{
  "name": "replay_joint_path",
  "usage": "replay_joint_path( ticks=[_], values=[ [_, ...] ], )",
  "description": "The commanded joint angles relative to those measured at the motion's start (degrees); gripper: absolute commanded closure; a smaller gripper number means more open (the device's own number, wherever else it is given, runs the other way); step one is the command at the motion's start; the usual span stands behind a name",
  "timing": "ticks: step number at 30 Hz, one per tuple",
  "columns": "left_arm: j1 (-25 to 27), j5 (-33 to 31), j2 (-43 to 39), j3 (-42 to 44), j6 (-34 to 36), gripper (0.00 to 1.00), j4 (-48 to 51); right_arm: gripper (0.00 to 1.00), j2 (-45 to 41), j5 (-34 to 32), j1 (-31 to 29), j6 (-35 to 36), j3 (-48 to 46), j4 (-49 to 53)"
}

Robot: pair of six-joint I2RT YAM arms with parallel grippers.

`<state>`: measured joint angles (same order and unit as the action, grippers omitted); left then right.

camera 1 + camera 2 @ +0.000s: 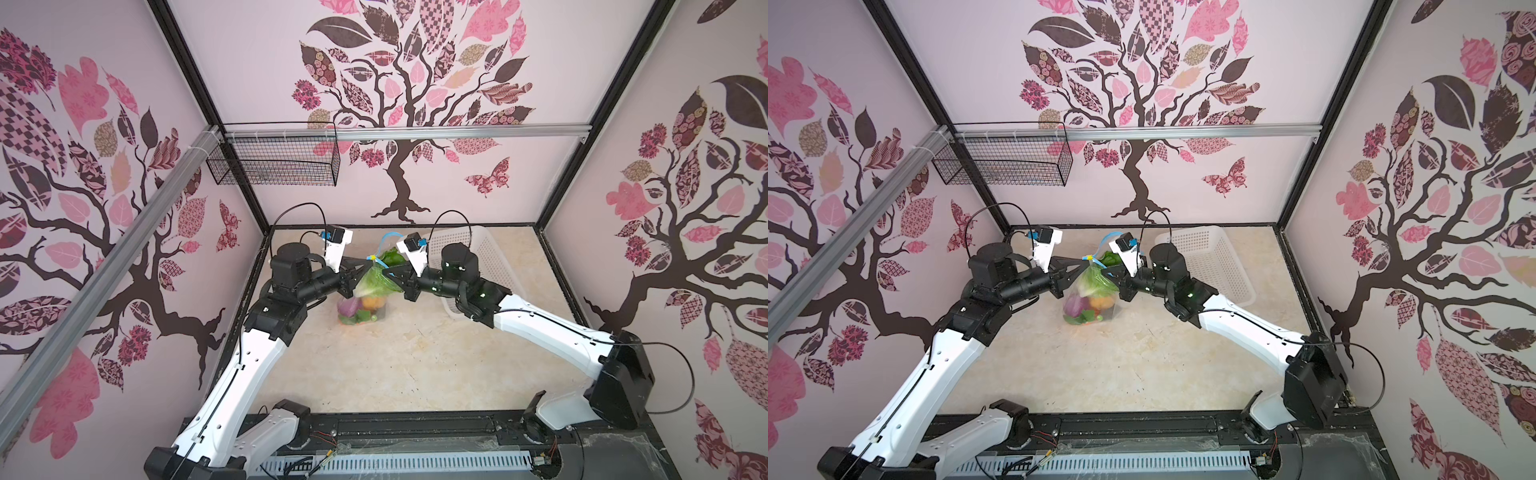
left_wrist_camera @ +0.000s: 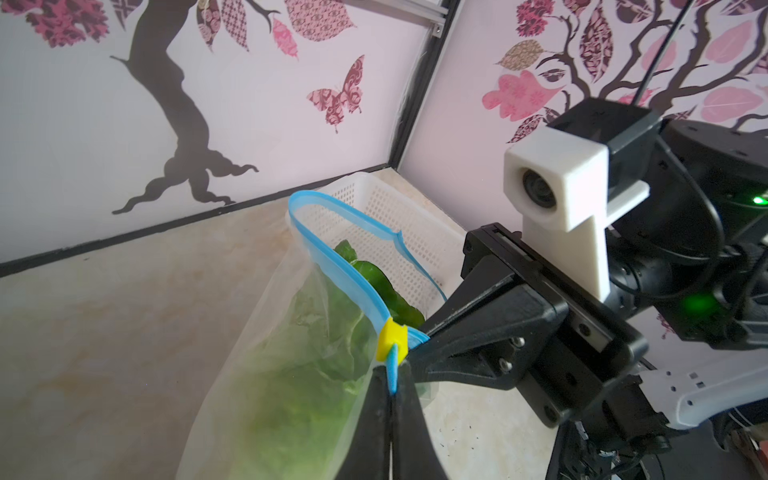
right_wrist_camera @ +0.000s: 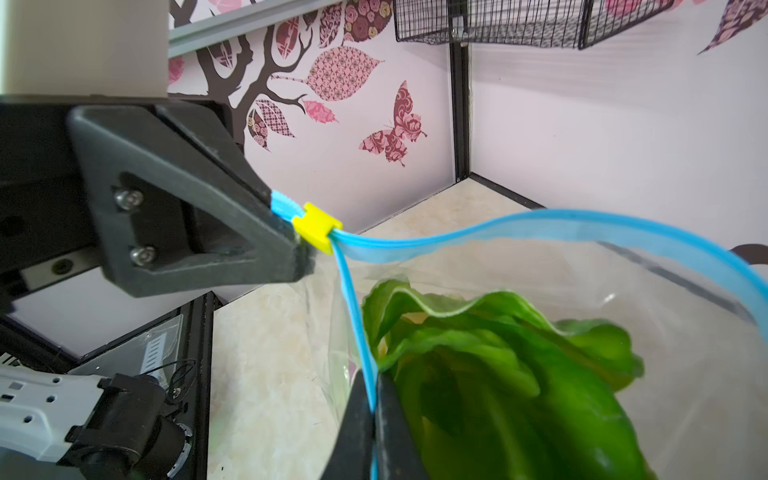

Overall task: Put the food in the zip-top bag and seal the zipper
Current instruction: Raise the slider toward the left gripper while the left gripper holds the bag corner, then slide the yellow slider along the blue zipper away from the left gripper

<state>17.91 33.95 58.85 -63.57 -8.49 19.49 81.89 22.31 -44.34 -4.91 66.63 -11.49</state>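
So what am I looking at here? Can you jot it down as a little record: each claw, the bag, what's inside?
left gripper: shut on the end of the zipper, beside the yellow slider
right gripper: shut on the zipper farther along
zip-top bag: held up by its mouth between both grippers
bag mouth: open, not yet zipped
food inside: cabbage, purple onion, pumpkin
white basket: far right, apart from the bag

Beige tabletop (image 1: pixel 395 365) bears the zip-top bag (image 1: pixel 365 299) and a white basket (image 1: pixel 461 243)
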Motion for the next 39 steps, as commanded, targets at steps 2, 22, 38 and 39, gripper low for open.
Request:
replay_joint_path(
  ticks=[2,22,38,39],
  values=[
    [-0.25,5.75,-0.55,-1.43,3.75,1.0,-3.91,1.0,-4.72,1.57,0.13,0.27,-1.2,0.81],
    [-0.5,7.15,-0.15,6.0,10.43,1.0,-3.4,0.41,-3.28,0.61,4.05,16.34,1.88,8.87],
    [-0.51,9.84,-0.16,5.63,11.79,1.0,-2.09,0.36,1.61,22.43,5.43,36.91,8.4,7.66],
    [-0.43,10.01,-0.14,5.68,11.87,1.0,-1.95,0.36,2.09,23.55,5.48,37.75,8.92,7.95]
  ],
)
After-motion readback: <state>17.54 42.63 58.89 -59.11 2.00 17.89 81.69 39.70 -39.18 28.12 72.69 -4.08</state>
